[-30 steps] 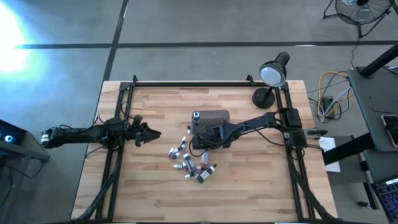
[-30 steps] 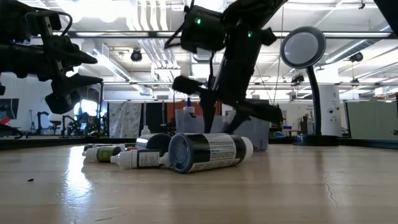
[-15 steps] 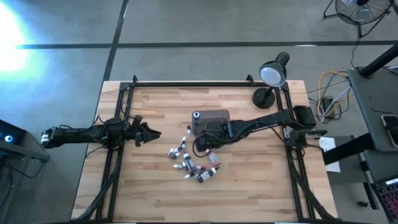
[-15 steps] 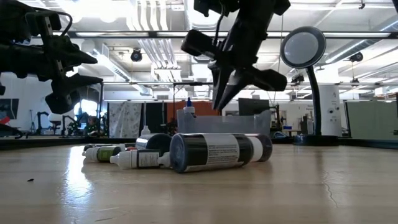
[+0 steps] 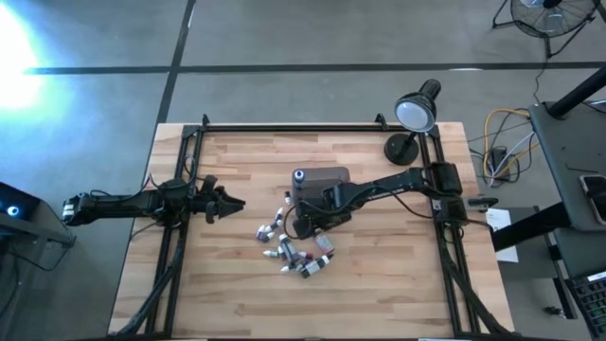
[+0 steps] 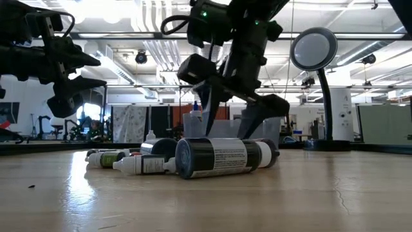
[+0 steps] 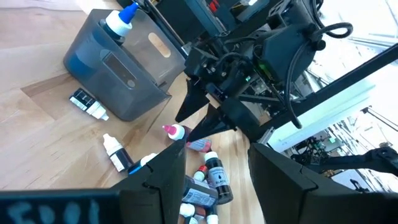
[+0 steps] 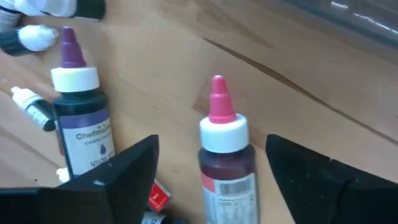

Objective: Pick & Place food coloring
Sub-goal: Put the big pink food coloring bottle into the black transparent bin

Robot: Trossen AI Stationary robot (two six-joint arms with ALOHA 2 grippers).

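**Right end effector open over a pink-capped bottle**

High view: the right end effector (image 5: 305, 225) sits near the middle of the surface, just on the near side of the grey tub (image 5: 320, 182), at the far-right edge of the scattered food coloring bottles (image 5: 295, 254). The left end effector (image 5: 227, 203) hangs well apart, near the left edge, so the right arm is plainly the nearer one.

Low view: the right end effector's fingers (image 6: 269, 103) stand spread wide, tips low over the bottles and empty.

Left wrist view: the pink-capped bottle (image 7: 176, 132) lies just beyond the tub's corner, under the right arm; the left end effector's own fingers stand apart with nothing between them.

Right wrist view: the pink-capped bottle (image 8: 225, 155) lies between the two open fingers, its long axis pointing forward, away from the wrist, cap farthest. A purple-capped bottle (image 8: 81, 118) lies beside it, outside the finger.
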